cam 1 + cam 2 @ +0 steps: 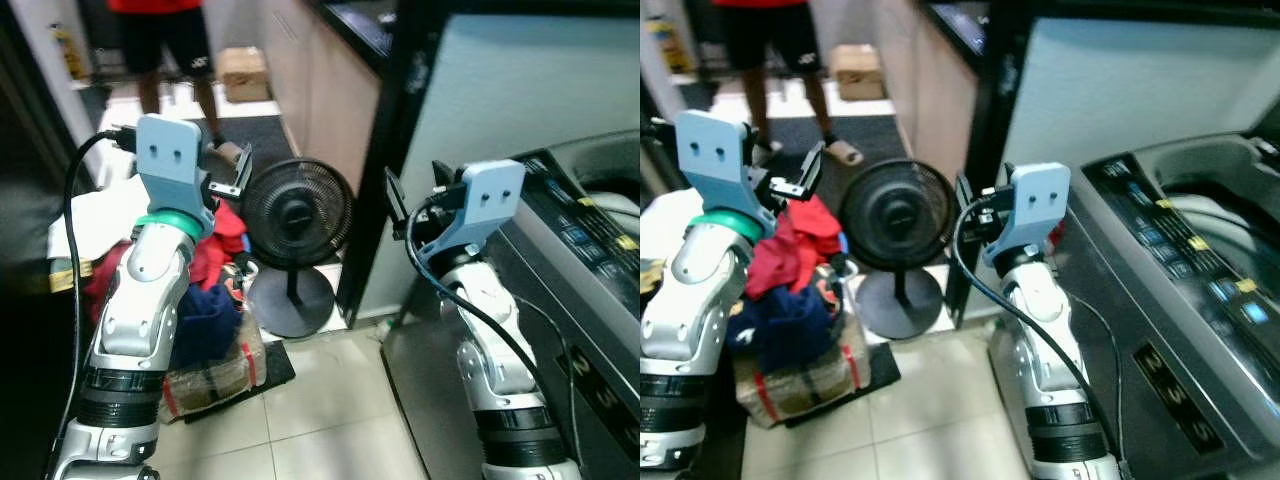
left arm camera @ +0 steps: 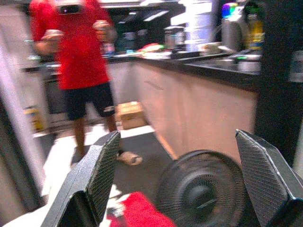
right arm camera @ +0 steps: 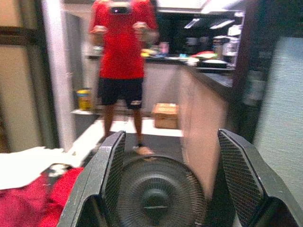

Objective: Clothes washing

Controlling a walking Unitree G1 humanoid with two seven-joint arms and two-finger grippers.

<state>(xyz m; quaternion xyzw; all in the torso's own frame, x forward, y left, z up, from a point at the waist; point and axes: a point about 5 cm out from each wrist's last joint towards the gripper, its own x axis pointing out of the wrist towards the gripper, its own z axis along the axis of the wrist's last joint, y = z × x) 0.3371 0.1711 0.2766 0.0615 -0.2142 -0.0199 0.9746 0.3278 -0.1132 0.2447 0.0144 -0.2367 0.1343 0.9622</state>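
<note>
A heap of clothes, red [image 1: 218, 242] on top and dark blue [image 1: 205, 308] below, sits on a tan wrapped box on the floor at the left. A grey top-loading washing machine [image 1: 1180, 270] stands at the right, its tub [image 1: 1230, 205] visible from above. My left gripper [image 2: 189, 189] is raised above the heap, open and holding nothing. My right gripper [image 3: 173, 184] is raised in the middle, left of the washer, also open and holding nothing. Both point toward the fan.
A black pedestal fan [image 1: 297, 215] stands on the tiled floor between the wrapped box and the washer. A dark post [image 1: 385, 160] rises behind it. A person in a red shirt [image 3: 121, 42] stands at the back near a cardboard box [image 1: 243, 72]. White cloth [image 1: 100, 220] lies far left.
</note>
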